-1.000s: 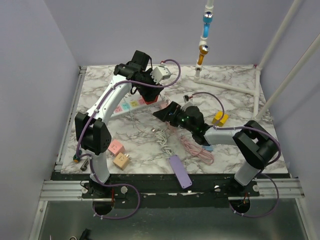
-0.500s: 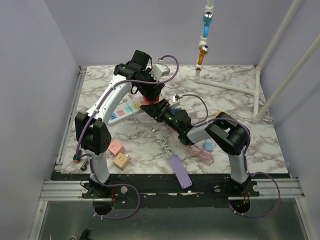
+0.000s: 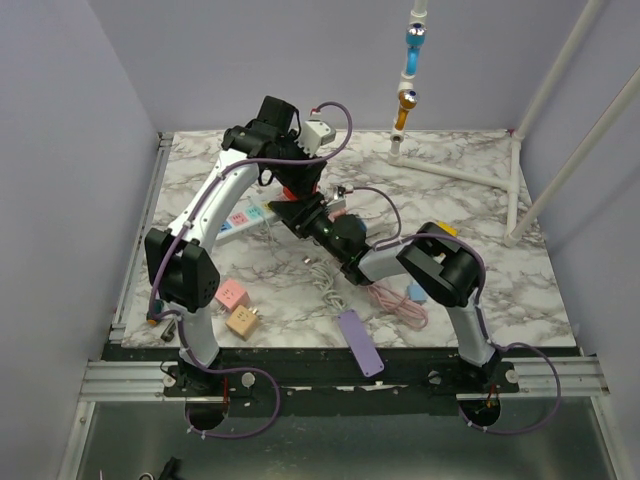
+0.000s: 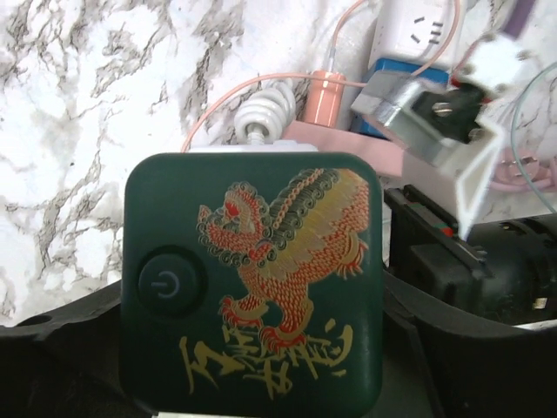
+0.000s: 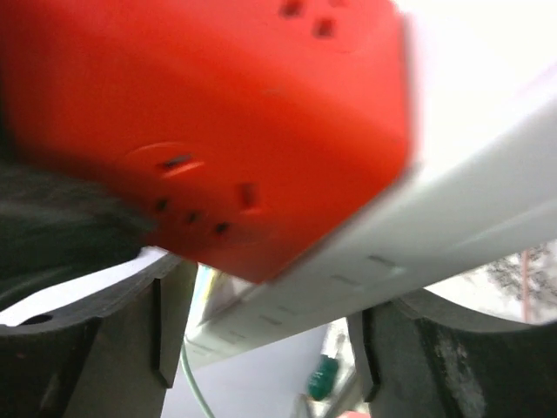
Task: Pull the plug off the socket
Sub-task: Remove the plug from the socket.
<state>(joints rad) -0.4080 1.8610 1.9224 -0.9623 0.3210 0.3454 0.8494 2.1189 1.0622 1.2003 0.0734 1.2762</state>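
Note:
A dark green plug [image 4: 252, 287] with a red and gold dragon and a power button fills the left wrist view. My left gripper [image 4: 252, 357] is shut on it, one black finger on each side. In the top view the left gripper [image 3: 299, 180] sits over the white power strip [image 3: 243, 214], and the plug's red lower part shows under it. My right gripper [image 3: 291, 214] is at that same strip. In the right wrist view the plug's red lower part and the white strip body [image 5: 435, 218] lie just beyond the open right gripper [image 5: 270, 335].
Pink [image 3: 232, 294] and tan [image 3: 242, 320] cubes lie near left. A purple bar [image 3: 360, 342] lies at the front edge. A white cable coil [image 3: 320, 270] and pink cable [image 3: 395, 300] lie mid-table. A white pipe frame [image 3: 460, 170] stands back right.
My right gripper has swung left and away from me, from mid-table to the strip, by the plug's red lower part. My left gripper has barely moved with the plug.

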